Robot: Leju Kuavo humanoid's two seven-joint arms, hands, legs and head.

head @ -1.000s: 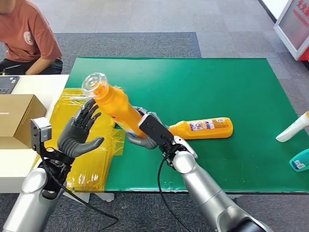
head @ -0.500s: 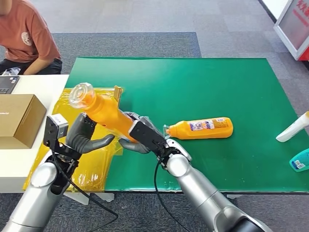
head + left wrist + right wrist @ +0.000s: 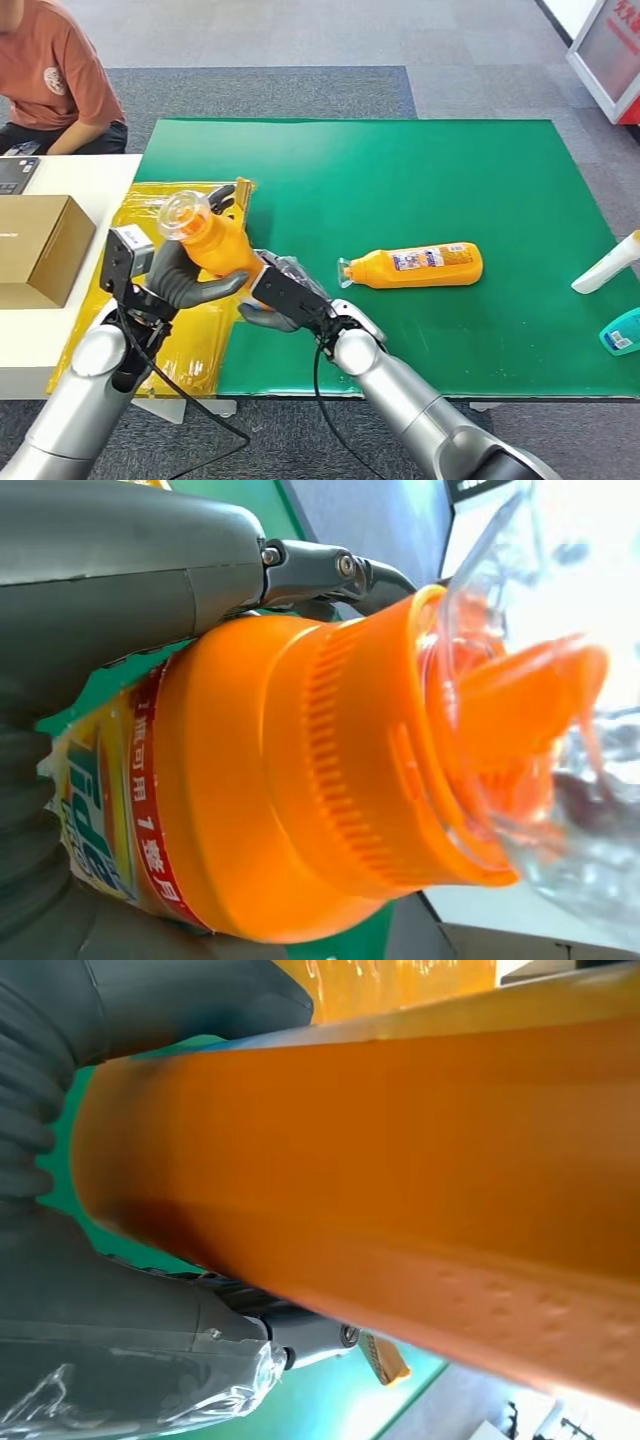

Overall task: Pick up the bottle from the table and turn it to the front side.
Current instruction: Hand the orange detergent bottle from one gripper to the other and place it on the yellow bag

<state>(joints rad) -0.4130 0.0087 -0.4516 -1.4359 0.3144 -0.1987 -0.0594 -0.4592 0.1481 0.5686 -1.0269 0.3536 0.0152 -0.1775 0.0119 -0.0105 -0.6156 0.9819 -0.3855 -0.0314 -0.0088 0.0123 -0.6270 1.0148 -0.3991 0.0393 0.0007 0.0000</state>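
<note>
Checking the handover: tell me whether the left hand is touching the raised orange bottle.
Touching. In the head view the left hand wraps the orange bottle below its cap; the left wrist view shows thumb and fingers against its body.

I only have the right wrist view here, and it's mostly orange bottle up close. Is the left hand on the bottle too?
Observer: Yes. In the head view the left hand grips the bottle near its neck, while the right hand holds the lower body.
Operator: Which way is the cap pointing?
Observer: The clear cap points up and toward the robot's left, over the yellow sheet.
Operator: Any label showing?
Observer: The left wrist view shows a label with a red band of white lettering, below the orange collar.
Operator: Anything else on the mat?
Observer: A second orange bottle lies on its side on the green mat.
</note>
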